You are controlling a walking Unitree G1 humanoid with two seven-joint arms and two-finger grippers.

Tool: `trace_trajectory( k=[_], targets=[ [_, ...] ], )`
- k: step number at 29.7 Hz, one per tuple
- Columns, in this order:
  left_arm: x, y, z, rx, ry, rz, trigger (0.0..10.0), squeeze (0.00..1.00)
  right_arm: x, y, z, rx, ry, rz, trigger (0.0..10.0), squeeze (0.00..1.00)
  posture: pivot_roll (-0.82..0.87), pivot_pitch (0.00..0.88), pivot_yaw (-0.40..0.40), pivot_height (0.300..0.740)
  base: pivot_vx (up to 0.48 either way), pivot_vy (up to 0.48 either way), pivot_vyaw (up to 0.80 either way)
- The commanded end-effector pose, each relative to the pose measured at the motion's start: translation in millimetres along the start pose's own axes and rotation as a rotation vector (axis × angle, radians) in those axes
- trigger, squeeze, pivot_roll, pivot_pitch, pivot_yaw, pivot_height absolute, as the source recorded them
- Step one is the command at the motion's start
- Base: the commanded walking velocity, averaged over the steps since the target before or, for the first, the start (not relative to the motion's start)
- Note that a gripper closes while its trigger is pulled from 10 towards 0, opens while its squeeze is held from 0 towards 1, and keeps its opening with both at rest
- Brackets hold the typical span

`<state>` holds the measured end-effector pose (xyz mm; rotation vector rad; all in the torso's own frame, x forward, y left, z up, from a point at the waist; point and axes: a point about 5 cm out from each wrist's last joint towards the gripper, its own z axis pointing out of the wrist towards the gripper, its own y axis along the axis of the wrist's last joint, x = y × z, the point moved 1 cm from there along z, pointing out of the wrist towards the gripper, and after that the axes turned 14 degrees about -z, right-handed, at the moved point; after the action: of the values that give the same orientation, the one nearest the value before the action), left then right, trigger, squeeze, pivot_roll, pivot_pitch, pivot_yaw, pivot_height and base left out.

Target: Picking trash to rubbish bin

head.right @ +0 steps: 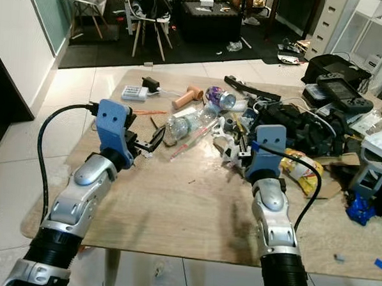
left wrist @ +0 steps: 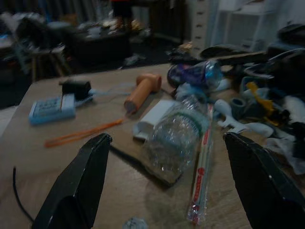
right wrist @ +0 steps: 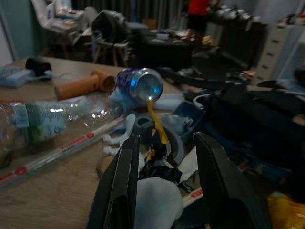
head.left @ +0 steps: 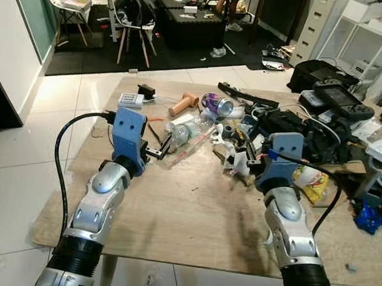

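The left tool is spread wide and holds nothing, aimed at the crushed clear bottle lying on its side near the middle of the bench, at about 1 o'clock from that tool. To grasp it well, I would bring the fingers either side of the bottle's body, not its tapering neck, and close gently, since the thin plastic will likely buckle and slip. A long wrapped straw lies against the bottle and could get pinched along with it. The right tool is partly open around a white crumpled wad, apparently not clamped on it. At 12 o'clock beyond sit a purple can, a tan handle and tangled black cables, crowding any approach.
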<state>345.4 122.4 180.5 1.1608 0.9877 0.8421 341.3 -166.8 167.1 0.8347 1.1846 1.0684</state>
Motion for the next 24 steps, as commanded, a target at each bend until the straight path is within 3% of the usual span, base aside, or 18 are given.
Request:
trace_trajectory(
  k=[1, 9, 10, 13, 14, 18, 21, 24],
  targets=[
    [-1.9, -2.5, 1.2, 0.023, -0.002, -0.017, 10.0, 0.0, -2.8, 0.2, -0.4, 0.011, -0.009, 0.001, 10.0, 0.0, -0.09, 0.096, 0.016, 0.74, 0.0, 0.0, 0.0],
    [-6.0, -0.7, 3.3, 0.024, -0.041, 0.001, 10.0, 0.0, -3.4, 3.2, 5.3, 0.048, 0.029, 0.008, 10.0, 0.0, -0.09, 0.093, 0.021, 0.74, 0.0, 0.0, 0.0],
    [-6.2, -0.6, 3.6, 0.023, -0.043, 0.004, 10.0, 0.0, -1.7, 5.1, 6.6, 0.04, 0.064, -0.009, 10.0, 0.45, -0.09, 0.091, 0.022, 0.74, 0.0, 0.0, 0.0],
    [-6.3, -0.5, 3.8, 0.023, -0.044, 0.005, 10.0, 0.0, -0.4, 6.3, 7.5, 0.034, 0.09, -0.021, 10.0, 0.45, -0.09, 0.091, 0.022, 0.74, 0.0, 0.0, 0.0],
    [-6.6, 0.2, 4.1, 0.021, -0.045, 0.003, 10.0, 0.0, 3.3, 9.2, 7.6, 0.01, 0.137, 0.0, 10.0, 1.0, -0.09, 0.091, 0.022, 0.74, 0.0, 0.0, 0.0],
    [-14.5, 10.8, 5.1, -0.004, -0.139, -0.002, 10.0, 0.0, 12.6, 11.1, 8.3, -0.023, 0.239, 0.026, 10.0, 1.0, -0.09, 0.087, 0.019, 0.74, 0.0, 0.0, 0.0],
    [-25.6, 6.7, -3.2, 0.039, -0.312, 0.11, 10.0, 0.0, 21.4, 2.7, 6.9, -0.023, 0.351, -0.017, 10.0, 1.0, -0.09, 0.082, 0.02, 0.74, 0.0, 0.0, 0.0],
    [-28.2, 6.6, -4.7, 0.069, -0.381, 0.148, 10.0, 0.0, 22.7, -10.6, 10.0, -0.008, 0.403, -0.061, 10.0, 1.0, -0.08, 0.09, 0.021, 0.74, 0.0, 0.0, 0.0]
  ],
)
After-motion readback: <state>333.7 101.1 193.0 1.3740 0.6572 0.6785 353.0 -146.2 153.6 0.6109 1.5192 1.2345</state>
